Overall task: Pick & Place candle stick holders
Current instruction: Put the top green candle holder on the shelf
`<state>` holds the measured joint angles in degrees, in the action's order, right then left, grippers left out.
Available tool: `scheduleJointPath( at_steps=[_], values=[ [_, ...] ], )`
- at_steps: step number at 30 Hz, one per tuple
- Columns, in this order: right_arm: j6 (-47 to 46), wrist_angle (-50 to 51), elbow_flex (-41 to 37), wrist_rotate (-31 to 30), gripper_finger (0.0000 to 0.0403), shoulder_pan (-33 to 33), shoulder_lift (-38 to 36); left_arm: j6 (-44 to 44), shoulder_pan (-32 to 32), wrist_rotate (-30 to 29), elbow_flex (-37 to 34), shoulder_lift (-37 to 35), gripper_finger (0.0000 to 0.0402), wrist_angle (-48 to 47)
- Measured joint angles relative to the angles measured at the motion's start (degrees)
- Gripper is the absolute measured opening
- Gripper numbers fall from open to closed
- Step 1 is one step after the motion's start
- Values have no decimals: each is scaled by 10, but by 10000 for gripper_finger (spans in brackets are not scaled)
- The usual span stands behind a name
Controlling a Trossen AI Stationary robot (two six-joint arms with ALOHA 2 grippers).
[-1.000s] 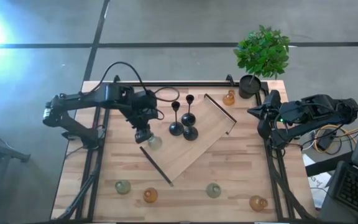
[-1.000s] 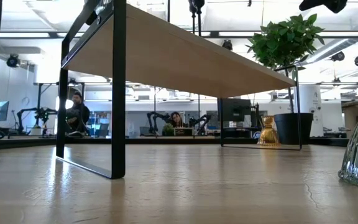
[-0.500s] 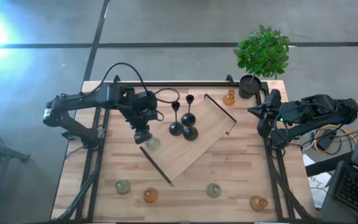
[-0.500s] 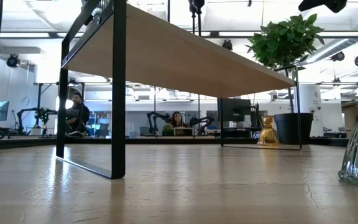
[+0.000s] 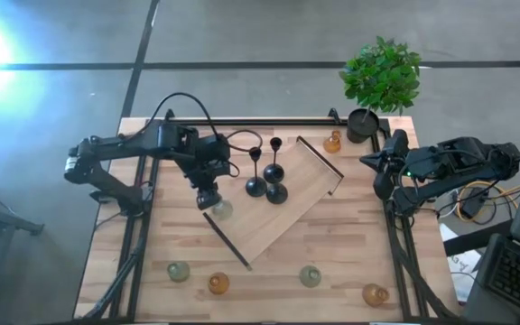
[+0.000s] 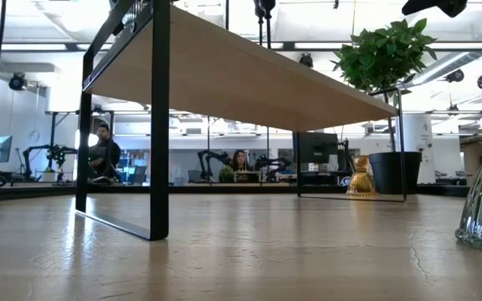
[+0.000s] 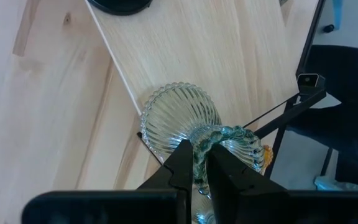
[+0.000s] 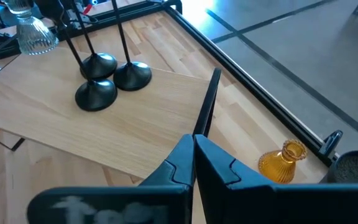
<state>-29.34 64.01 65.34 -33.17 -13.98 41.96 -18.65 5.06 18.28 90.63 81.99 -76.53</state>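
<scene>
While our left pincer (image 7: pixel 194 168) stays clamped on the pale green glass holder (image 7: pixel 182 121) at the raised shelf's (image 5: pixel 287 203) left edge, we should lower it upright before letting go.

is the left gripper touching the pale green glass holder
Touching. In the left wrist view the left gripper has its jaws clamped on the pale green glass holder at its narrow top.
</scene>
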Motion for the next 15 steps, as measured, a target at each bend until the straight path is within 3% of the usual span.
scheduleJointPath(
  at_steps=[15],
  values=[
    [0, 0, 0, 0, 8, 0, 0, 1, -7, 17, -30, 0, 29, 27]
  ],
)
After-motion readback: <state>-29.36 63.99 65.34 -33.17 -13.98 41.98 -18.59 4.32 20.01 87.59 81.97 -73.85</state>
